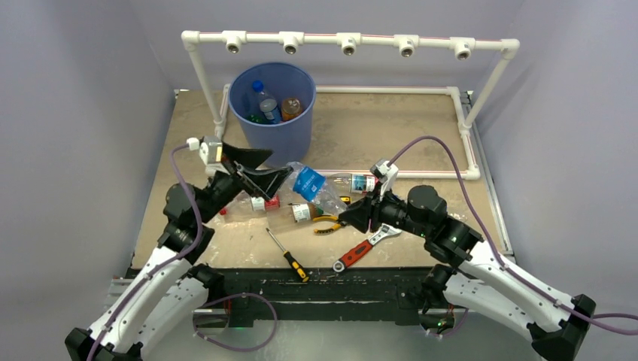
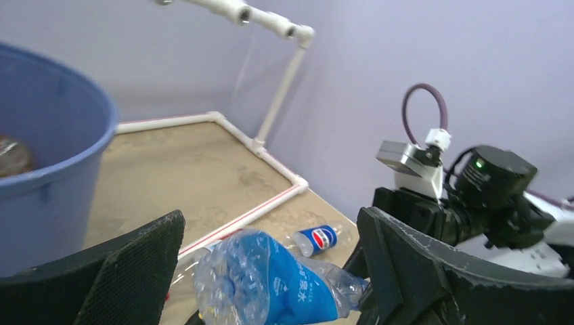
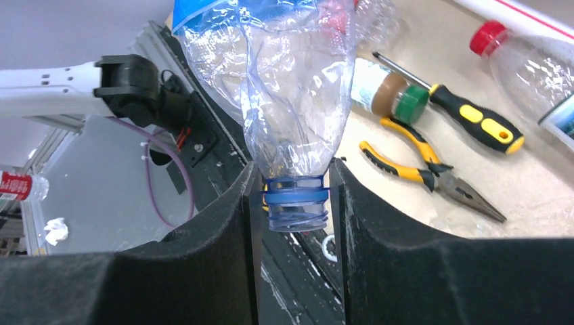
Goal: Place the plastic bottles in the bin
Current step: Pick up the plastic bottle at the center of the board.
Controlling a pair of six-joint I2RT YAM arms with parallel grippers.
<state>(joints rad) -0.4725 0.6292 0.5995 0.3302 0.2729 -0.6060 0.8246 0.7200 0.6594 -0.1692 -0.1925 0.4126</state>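
A crumpled clear bottle with a blue label [image 1: 310, 184] is held off the table between the two arms. My right gripper [image 1: 346, 217] is shut on its blue threaded neck [image 3: 296, 203], which has no cap. My left gripper [image 1: 278, 163] is open, its fingers wide apart on either side of the bottle's base end [image 2: 271, 277] without touching it. The blue bin [image 1: 271, 113] stands at the back left with several bottles inside; its rim shows in the left wrist view [image 2: 61, 169]. More bottles lie on the table: a Pepsi one [image 1: 363, 183], a red-capped one [image 1: 265, 203] and a green-capped one [image 1: 303, 212].
A yellow-handled screwdriver [image 1: 287, 256], yellow pliers [image 1: 329, 223] and a red-handled wrench [image 1: 366, 247] lie near the front edge. The white pipe frame [image 1: 350, 41] runs along the back and right side of the table. The purple walls stand close on both sides.
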